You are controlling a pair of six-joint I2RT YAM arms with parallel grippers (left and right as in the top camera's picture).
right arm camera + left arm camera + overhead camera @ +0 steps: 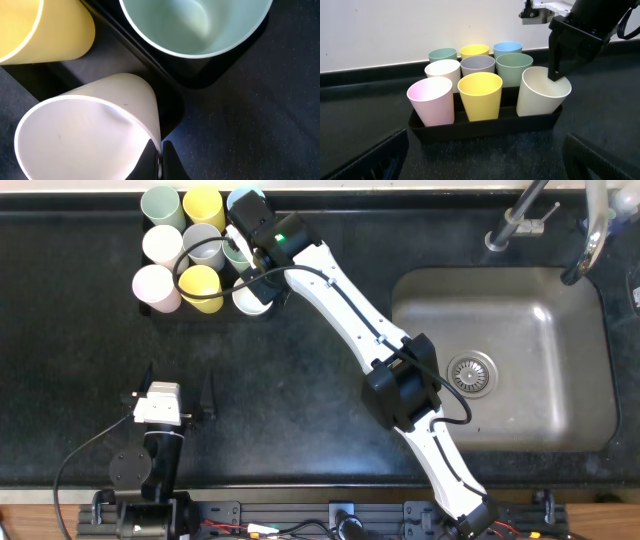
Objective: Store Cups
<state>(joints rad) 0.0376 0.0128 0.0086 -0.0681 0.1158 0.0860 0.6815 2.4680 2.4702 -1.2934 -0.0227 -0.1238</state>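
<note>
Right jaws pinch cream cup (540, 96) rim; green cup (513, 68) beside.

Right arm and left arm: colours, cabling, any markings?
Right arm: white links, black boxy joint housings, black elbow cable, green light on the wrist housing, black right gripper. Left arm: black links, white wrist block, black base cable curving off, black left gripper. No readable markings.

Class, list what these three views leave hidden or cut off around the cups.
Top view: the right arm covers most of the cream cup and green cup.
Left wrist view: cups hide the tray floor.
Right wrist view: the edge cuts off the yellow cup.
</note>
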